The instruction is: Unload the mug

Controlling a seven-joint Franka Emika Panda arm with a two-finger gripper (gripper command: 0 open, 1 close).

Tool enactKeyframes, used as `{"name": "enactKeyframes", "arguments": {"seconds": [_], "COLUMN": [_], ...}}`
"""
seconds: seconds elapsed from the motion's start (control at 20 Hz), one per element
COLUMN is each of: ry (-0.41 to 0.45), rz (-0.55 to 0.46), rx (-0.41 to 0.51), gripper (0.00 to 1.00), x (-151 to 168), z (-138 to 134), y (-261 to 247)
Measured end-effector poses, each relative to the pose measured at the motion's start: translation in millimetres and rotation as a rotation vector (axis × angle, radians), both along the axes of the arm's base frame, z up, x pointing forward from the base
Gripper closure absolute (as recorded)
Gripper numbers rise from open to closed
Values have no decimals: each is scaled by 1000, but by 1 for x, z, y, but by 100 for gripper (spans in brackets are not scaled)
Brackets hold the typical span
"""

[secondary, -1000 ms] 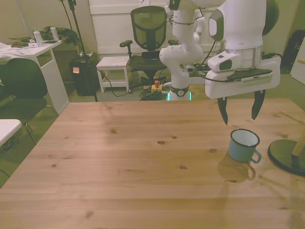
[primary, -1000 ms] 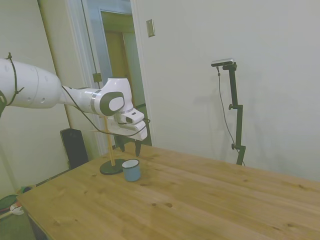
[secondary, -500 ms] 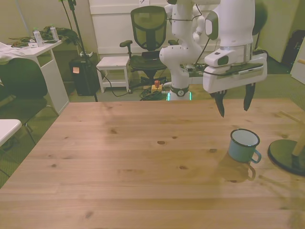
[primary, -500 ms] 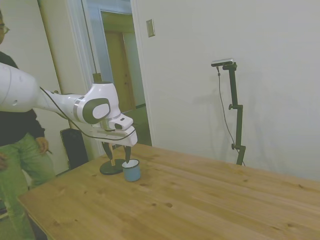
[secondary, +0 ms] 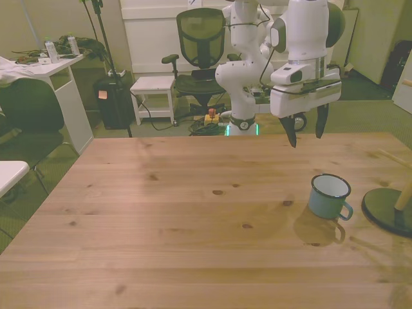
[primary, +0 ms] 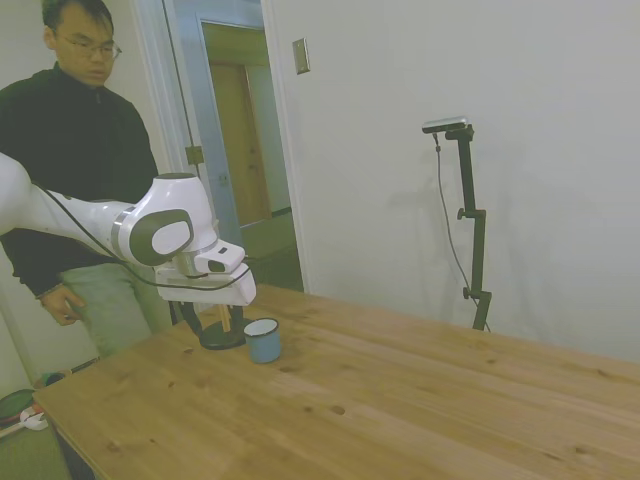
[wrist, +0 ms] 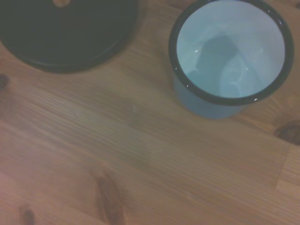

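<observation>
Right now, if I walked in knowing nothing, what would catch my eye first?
Probably the big white robot arm, its open gripper hanging in the air above the wooden table. Next, the small light-blue mug standing upright on the table toward the front view's right, beside the dark round base of a wooden peg stand. In the side view, a person in a dark top stands behind the arm.

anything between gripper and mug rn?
Nothing. In the front view the open gripper hangs above the table, behind the mug; only bare wood lies between them. The peg stand's base sits off to the mug's side.
</observation>
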State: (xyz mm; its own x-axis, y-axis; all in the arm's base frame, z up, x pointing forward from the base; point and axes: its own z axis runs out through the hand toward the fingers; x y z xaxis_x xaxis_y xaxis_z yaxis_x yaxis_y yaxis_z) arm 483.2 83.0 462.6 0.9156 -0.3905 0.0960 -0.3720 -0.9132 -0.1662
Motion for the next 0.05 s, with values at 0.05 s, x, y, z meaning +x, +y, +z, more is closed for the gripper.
{"name": "enactKeyframes", "arguments": {"seconds": [0.05], "ry": [-4], "rz": [9], "rx": [1], "gripper": [0], "x": [-3], "z": [0], "y": [0]}}
